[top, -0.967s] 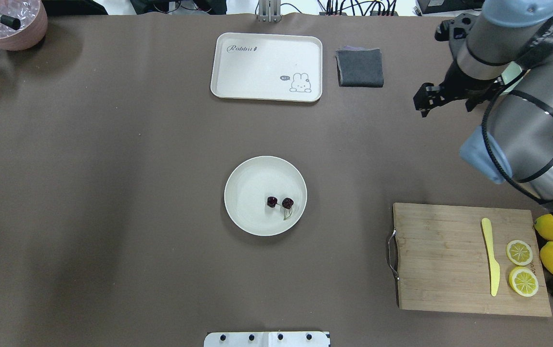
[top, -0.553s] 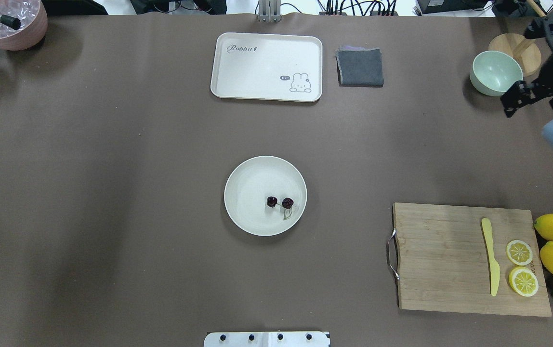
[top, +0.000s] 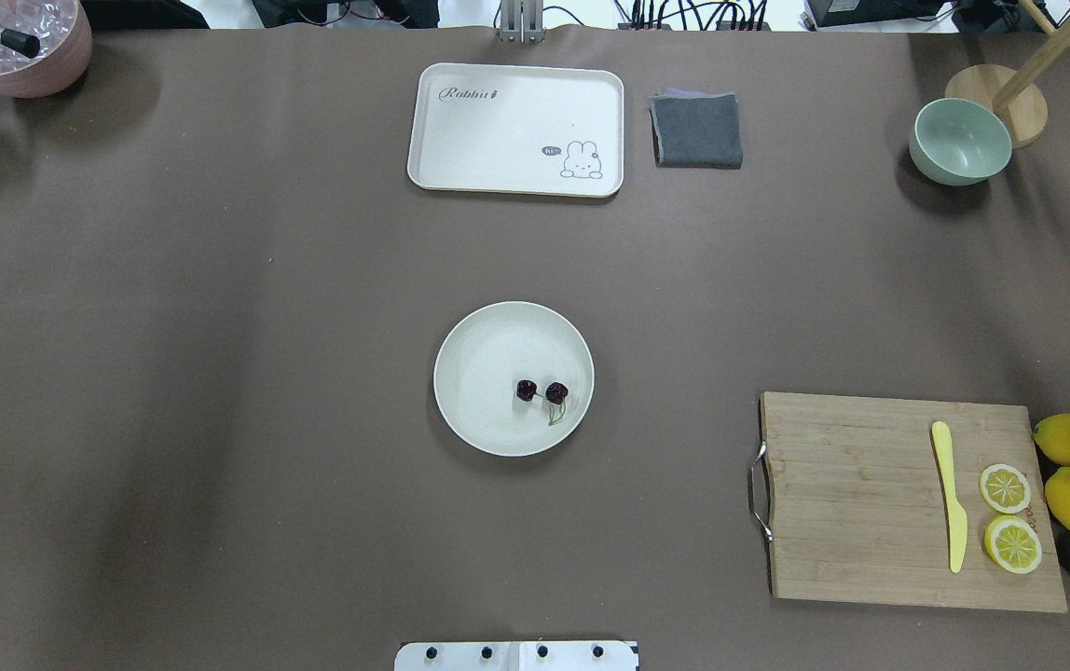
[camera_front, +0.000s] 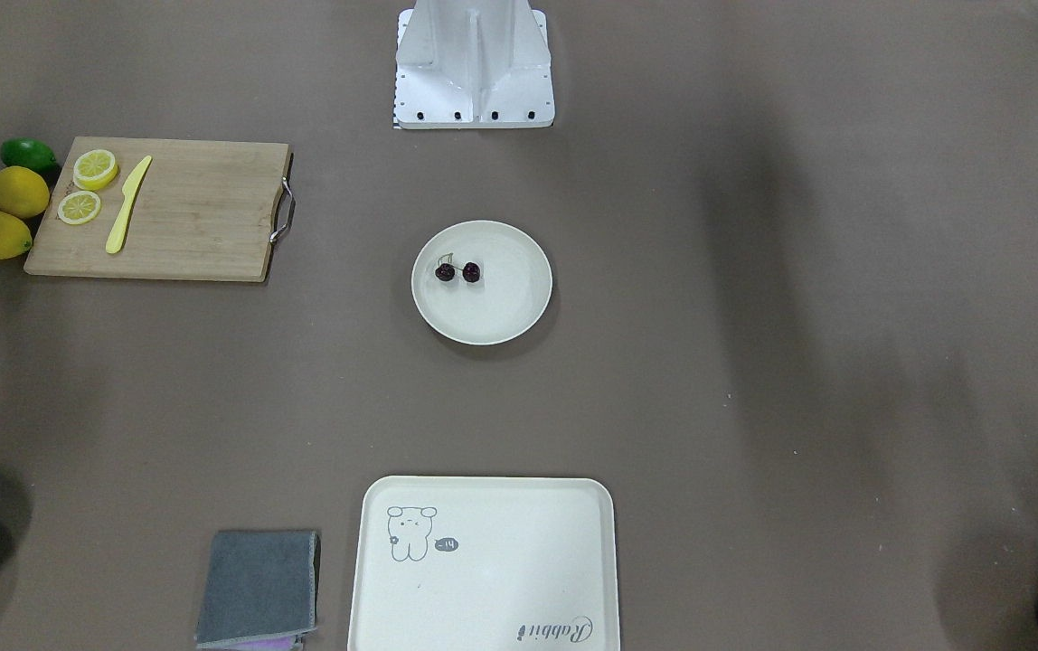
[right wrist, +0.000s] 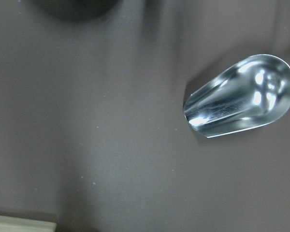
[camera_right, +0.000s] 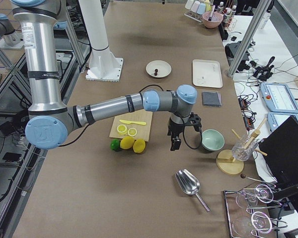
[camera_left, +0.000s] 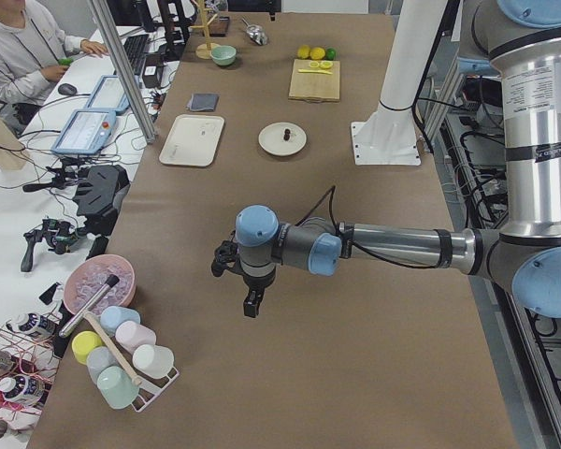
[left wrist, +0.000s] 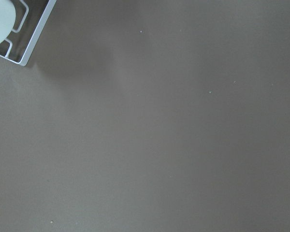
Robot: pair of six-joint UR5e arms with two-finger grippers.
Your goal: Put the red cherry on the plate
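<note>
at the centre of the front-facing view the red cherry (camera_front: 445, 271) lies on the plate (camera_front: 494, 312), upper left of its middle; overhead, lower right of it; in the side views the left pincer (camera_left: 248, 305) hangs over the bench (camera_left: 355, 374) and the right pincer (camera_right: 175, 144) near a green bowl (camera_right: 212, 140), spread or pressed together i cannot tell.

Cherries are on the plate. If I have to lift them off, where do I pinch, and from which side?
Come straight down; the raised rim of the plate likely blocks a low side approach. Pinch one fruit of the red cherry pair, closing across the line joining the two so the neighbour stays clear. The stems look too thin.
</note>
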